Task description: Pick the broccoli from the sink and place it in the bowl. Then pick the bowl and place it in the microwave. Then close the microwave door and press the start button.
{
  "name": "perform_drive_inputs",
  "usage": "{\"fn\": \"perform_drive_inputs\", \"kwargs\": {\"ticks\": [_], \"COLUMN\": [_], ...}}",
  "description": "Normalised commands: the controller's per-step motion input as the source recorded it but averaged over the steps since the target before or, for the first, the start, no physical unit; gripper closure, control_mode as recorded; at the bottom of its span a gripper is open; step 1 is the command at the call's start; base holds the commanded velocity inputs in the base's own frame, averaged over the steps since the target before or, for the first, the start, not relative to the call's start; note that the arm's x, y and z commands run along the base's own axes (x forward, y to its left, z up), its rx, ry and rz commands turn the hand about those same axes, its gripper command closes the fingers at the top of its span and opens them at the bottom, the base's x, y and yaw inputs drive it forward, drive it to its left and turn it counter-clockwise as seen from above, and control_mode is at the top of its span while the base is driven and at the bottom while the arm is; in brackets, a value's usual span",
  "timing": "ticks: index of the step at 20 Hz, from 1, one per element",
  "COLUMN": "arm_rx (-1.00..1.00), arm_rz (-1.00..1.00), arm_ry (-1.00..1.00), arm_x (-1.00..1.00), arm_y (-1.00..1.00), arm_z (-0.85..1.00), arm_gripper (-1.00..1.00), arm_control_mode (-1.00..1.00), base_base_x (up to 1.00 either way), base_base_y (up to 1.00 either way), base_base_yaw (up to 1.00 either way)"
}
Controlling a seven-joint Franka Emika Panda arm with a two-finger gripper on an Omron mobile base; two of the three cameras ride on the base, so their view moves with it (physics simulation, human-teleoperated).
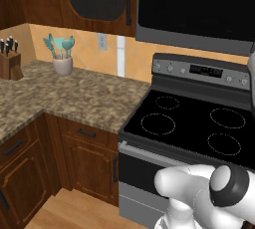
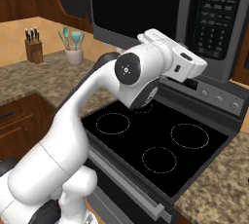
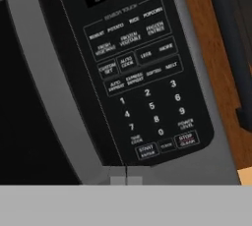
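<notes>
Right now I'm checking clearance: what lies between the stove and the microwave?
In the right base view, the robot's white arm reaches between stove and microwave.

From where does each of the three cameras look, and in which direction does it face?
Left base view: behind the arm's left, facing the stove; white arm at lower right.
Right base view: behind its right, facing the stove and microwave; the arm crosses the middle.
Hand view: on the hand, facing the microwave's keypad.
Shared: both base views show the utensil cup.
</notes>
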Motion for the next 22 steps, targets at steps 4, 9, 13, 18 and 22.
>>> {"fn": "perform_drive_inputs", "kwargs": {"ticks": [4, 9, 13, 18, 22], "arm_rx": [0.02, 0.00, 0.00, 0.00, 0.00], "arm_rz": [0.00, 0.00, 0.00, 0.00, 0.00], "arm_ry": [0.00, 0.00, 0.00, 0.00, 0.00], "arm_x": [0.00, 0.02, 0.12, 0.12, 0.12], "arm_y": [-0.38, -0.17, -0.02, 0.00, -0.01], "arm_z": [0.00, -0.06, -0.20, -0.17, -0.01], "arm_gripper": [1.00, 1.00, 1.00, 1.00, 1.00], "arm_control_mode": [-1.00, -1.00, -1.00, -1.00, -1.00], "base_base_x": [0.00, 0.00, 0.00, 0.00, 0.00], "base_base_y": [0.00, 0.00, 0.00, 0.00, 0.00], "base_base_yaw": [0.00, 0.00, 0.00, 0.00, 0.00]}}
